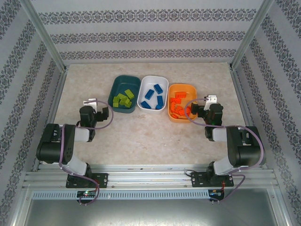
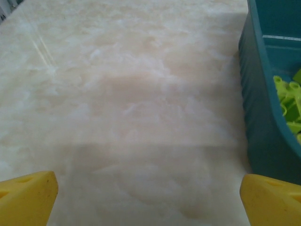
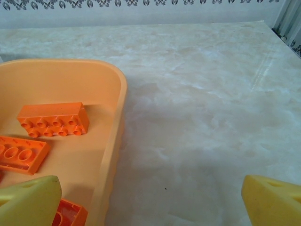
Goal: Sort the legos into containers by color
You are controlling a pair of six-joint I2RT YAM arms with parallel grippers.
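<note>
Three containers stand in a row at the table's middle. The dark teal tub point(image 1: 118, 83) holds lime green legos point(image 1: 123, 100), the white tub point(image 1: 156, 78) holds blue legos point(image 1: 153, 95), and the orange tub point(image 1: 186, 86) holds orange-red legos point(image 1: 178, 108). My left gripper point(image 1: 93, 103) is open and empty, low over bare table just left of the teal tub point(image 2: 261, 117), where green legos point(image 2: 289, 101) show. My right gripper point(image 3: 150, 200) is open and empty. It straddles the orange tub's point(image 3: 118, 92) right wall, with orange legos point(image 3: 52, 120) inside.
Patterned walls point(image 1: 28, 94) and metal frame posts point(image 1: 44, 35) enclose the marbled table point(image 1: 150, 132) on three sides. Bare tabletop lies in front of the tubs, between the two arms, and behind the tubs.
</note>
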